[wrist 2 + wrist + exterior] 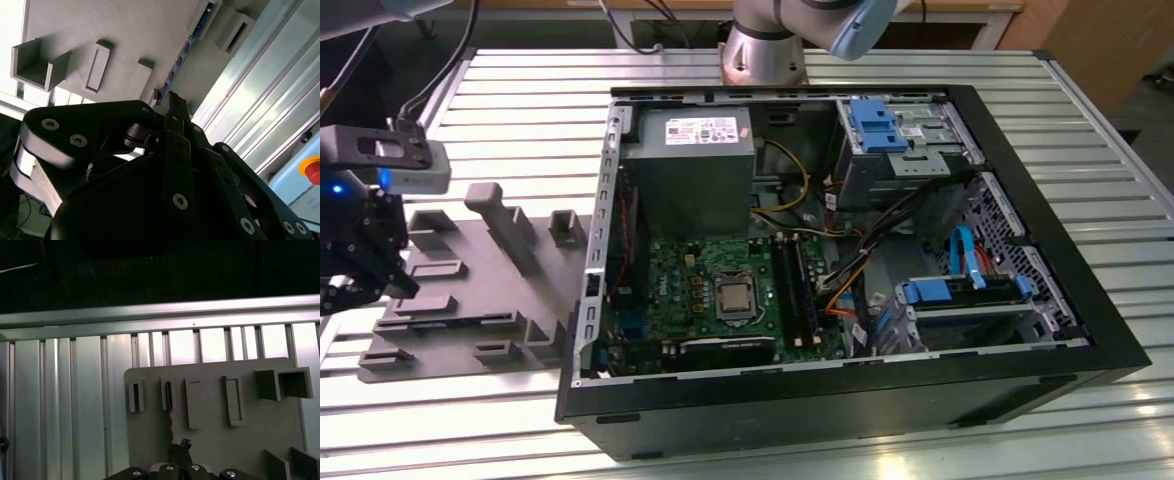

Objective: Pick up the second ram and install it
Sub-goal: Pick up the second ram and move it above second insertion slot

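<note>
Install not yet done. Second ram (187,47) is seen edge-on, seated in grey holder tray (467,300) at exterior view's left, well apart from motherboard slots (794,290) inside open computer case (854,400). Tool (172,100) is placed at ram's end, possibly touching; it is shut; whether pinching the ram cannot be told. Slatted metal counter (520,70) is brightly lit, with wooden panel (1107,45) seen beyond far edge.

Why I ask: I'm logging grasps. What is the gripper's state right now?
Gripper: closed; whether it is pinching the second ram, which stands in the grey holder tray, cannot be told.
</note>
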Action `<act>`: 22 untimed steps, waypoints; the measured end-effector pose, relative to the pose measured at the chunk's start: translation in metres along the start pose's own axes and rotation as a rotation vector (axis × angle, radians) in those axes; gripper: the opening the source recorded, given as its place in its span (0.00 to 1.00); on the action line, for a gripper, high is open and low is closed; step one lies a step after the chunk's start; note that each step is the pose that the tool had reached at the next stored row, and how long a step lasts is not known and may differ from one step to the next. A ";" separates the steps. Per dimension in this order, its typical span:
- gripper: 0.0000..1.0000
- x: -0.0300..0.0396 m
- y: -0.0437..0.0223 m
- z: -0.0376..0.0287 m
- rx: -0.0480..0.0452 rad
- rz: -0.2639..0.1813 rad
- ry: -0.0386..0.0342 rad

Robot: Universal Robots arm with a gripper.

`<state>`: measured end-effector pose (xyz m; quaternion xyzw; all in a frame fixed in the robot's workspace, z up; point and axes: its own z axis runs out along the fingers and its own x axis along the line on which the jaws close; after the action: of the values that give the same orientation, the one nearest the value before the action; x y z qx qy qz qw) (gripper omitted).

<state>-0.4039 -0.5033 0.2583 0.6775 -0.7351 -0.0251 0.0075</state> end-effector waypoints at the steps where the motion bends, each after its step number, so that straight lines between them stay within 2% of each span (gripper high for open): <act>1: 0.11 0.0004 -0.0001 0.0010 -0.0004 -0.001 0.0000; 22: 0.11 0.0040 -0.0013 0.0209 -0.0041 -0.028 0.0015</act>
<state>-0.4039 -0.5068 0.2373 0.6876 -0.7255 -0.0263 0.0091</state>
